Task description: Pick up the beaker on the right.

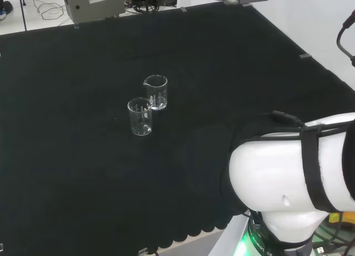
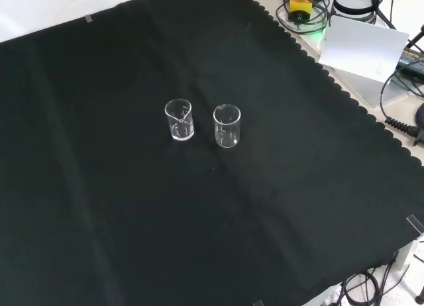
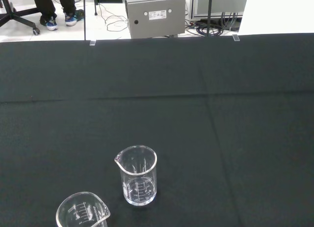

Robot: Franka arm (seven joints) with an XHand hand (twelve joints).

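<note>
Two small clear glass beakers stand upright and close together near the middle of the black cloth. In the head view one beaker (image 1: 156, 92) is farther off and slightly right, the other beaker (image 1: 140, 116) nearer and slightly left. In the front view they stand side by side: the spouted beaker (image 2: 179, 119) on the left, the second beaker (image 2: 226, 125) on the right. Both look empty. The wrist view has one beaker (image 3: 138, 175) whole, with printed marks, and the other beaker (image 3: 82, 214) cut off by the picture's edge. Nothing touches either beaker.
The arm's white link (image 1: 288, 178) bulks at the head view's lower right. A grey metal box (image 1: 93, 4) stands on the floor beyond the cloth's far edge. Cables and a white board (image 2: 361, 48) lie past the cloth's scalloped edge (image 2: 311, 57).
</note>
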